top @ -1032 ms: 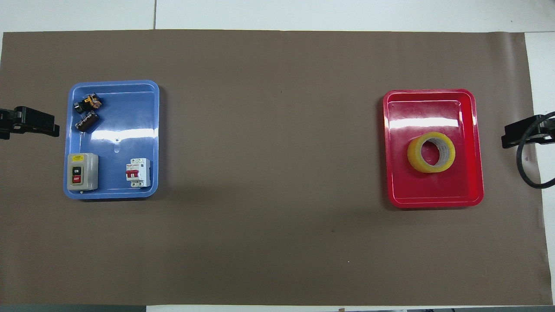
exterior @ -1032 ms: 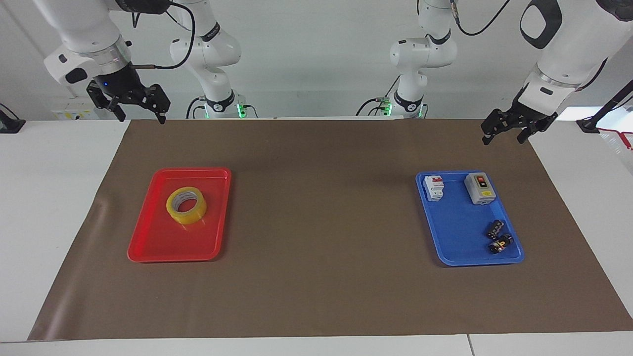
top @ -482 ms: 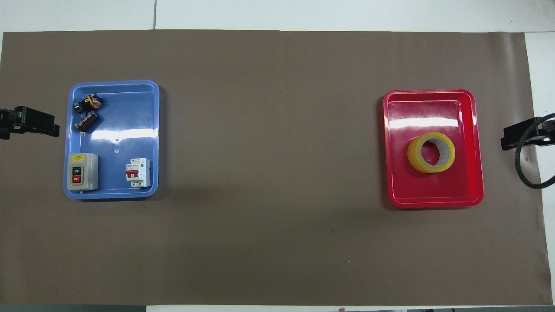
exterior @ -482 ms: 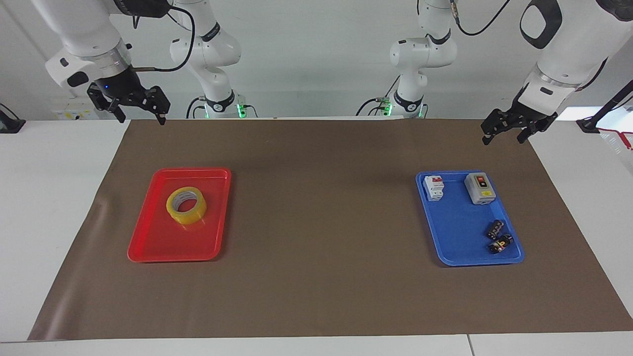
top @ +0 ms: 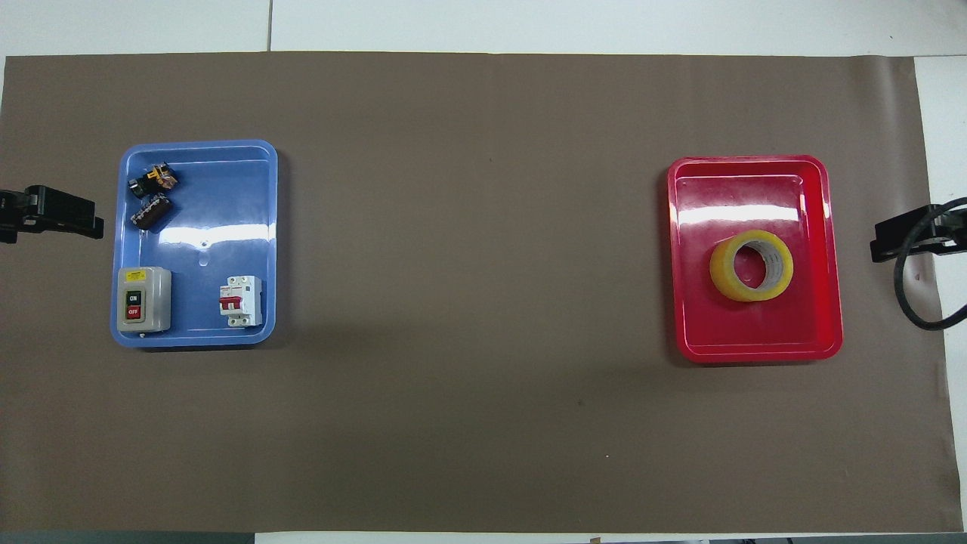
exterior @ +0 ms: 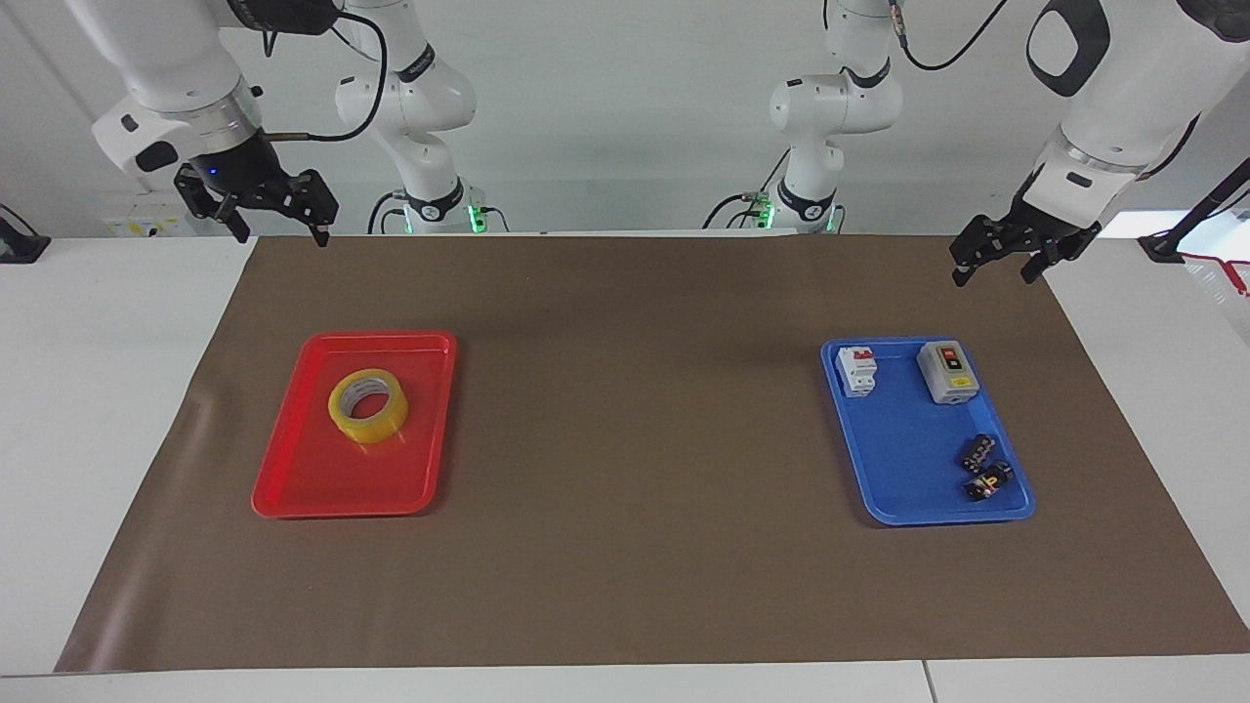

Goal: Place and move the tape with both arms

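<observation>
Right hand (exterior: 277, 207): I see it raised at the upper left of the facing frame, over the brown paper sheet's (exterior: 635, 547) corner nearest the robots; its fingers stand apart, holding nothing.
Left hand (exterior: 1001, 256): raised at the upper right of the facing frame, over the sheet's other corner nearest the robots; fingers apart, holding nothing.
Red tray (exterior: 293, 478): a red rectangular plastic tray flat on the sheet, left of centre in the facing frame, toward the right arm's end of the worktop (exterior: 88, 391).
Tape (exterior: 367, 404): the ring-shaped roll of translucent yellow packing tape with a white core lies flat in the red tray, in the half nearer to the robots, apart from the rim. I see it at the right of the overhead frame (top: 751, 265).
Blue tray (exterior: 908, 488): a blue rectangular plastic tray, right of centre in the facing frame, well apart from the red tray.
In the blue tray: a white circuit breaker with red toggles (exterior: 856, 371) and a grey switch box (exterior: 947, 371) nearer to the robots; two small dark parts (exterior: 984, 468) farther.
</observation>
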{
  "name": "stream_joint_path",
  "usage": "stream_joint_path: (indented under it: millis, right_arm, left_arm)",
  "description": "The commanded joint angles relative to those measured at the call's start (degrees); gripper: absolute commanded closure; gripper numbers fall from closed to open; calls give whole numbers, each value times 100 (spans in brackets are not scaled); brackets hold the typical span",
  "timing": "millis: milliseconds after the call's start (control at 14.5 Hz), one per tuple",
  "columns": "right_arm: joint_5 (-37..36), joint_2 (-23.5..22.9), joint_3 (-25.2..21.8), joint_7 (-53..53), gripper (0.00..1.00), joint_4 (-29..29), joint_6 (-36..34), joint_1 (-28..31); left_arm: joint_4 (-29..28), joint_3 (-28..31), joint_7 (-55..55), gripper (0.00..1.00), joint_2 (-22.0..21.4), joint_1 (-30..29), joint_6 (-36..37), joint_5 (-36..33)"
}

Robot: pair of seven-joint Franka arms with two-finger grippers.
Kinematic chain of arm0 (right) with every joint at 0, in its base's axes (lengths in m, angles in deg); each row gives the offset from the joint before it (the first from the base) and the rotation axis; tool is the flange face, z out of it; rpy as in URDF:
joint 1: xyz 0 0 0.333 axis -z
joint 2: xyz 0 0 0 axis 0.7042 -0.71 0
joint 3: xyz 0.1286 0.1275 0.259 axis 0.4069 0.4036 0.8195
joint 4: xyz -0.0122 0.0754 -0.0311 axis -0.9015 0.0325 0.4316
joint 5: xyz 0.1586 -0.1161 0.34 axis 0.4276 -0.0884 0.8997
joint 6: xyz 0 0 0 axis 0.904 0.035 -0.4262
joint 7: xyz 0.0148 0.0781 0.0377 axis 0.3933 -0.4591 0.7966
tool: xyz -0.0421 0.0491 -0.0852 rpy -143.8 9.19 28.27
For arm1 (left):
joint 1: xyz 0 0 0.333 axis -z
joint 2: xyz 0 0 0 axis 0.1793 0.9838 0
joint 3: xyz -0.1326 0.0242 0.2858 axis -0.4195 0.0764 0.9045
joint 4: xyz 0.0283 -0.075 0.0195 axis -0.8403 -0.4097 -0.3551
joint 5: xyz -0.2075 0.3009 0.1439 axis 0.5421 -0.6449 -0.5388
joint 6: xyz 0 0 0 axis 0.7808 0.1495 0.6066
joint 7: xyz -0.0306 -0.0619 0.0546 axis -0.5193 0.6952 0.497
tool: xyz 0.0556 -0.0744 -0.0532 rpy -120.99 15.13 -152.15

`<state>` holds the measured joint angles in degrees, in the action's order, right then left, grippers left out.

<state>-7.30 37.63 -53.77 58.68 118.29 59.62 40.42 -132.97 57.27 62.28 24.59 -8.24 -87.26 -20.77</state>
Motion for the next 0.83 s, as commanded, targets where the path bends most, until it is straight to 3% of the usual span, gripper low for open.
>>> stream_joint_path:
  millis: [0,757]
  right_arm:
    - [25,77,25,68,0,69,20,22]
    - [157,-55,25,129,0,-213,-15,31]
  left_arm:
    - [-81,7,-62,0,-94,-33,61,131]
    - [-81,7,-62,0,-94,-33,61,131]
